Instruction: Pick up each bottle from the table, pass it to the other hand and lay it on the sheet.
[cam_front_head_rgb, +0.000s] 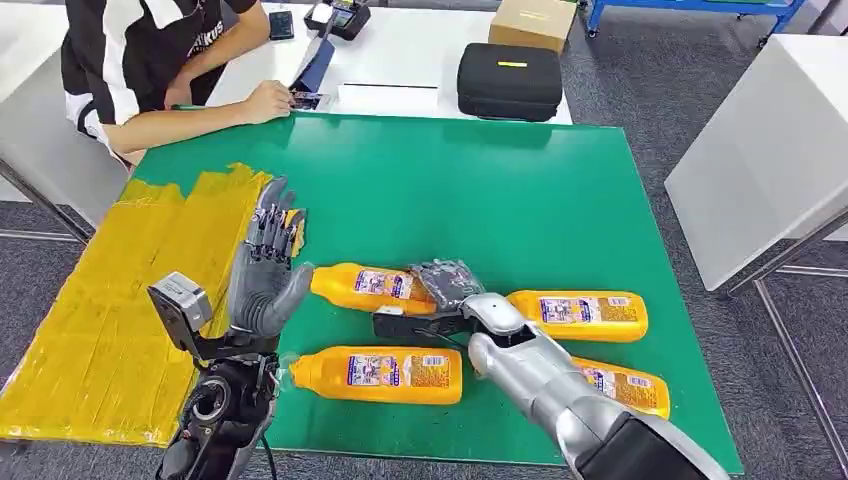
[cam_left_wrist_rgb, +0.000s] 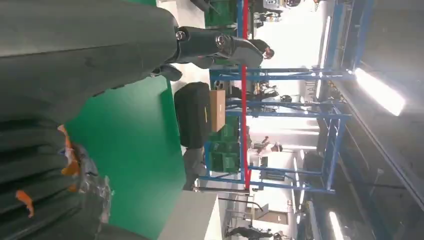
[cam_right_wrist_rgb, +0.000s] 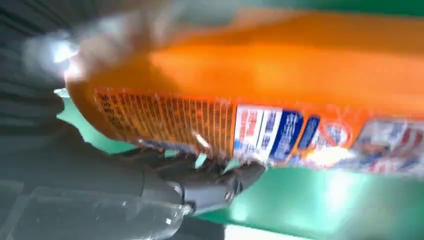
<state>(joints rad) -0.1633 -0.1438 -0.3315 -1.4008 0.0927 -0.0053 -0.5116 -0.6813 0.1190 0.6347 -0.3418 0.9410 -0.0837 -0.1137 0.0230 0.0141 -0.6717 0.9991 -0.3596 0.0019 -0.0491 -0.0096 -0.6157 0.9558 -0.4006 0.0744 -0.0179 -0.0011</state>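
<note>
1. The green table (cam_front_head_rgb: 560, 190) holds four orange bottles lying on their sides at its near part; a yellow sheet (cam_front_head_rgb: 110, 300) covers its left edge.
2. The right hand (cam_front_head_rgb: 447, 283) wraps its fingers over the base end of the far-left bottle (cam_front_head_rgb: 365, 286), gripping it; the wrist view shows the label pressed against the fingers.
3. The left hand (cam_front_head_rgb: 265, 265) stands upright just left of that bottle's cap, fingers spread, holding nothing.

My left hand (cam_front_head_rgb: 264, 268) stands open over the yellow sheet (cam_front_head_rgb: 110, 300), bare sheet lying toward nine o'clock. My right hand (cam_front_head_rgb: 447, 285) wraps a bottle (cam_front_head_rgb: 372, 287); bottles crowd it at three (cam_front_head_rgb: 580, 315), seven (cam_front_head_rgb: 378, 373) and four (cam_front_head_rgb: 628, 388); open green table (cam_front_head_rgb: 480, 190) at twelve.
</note>
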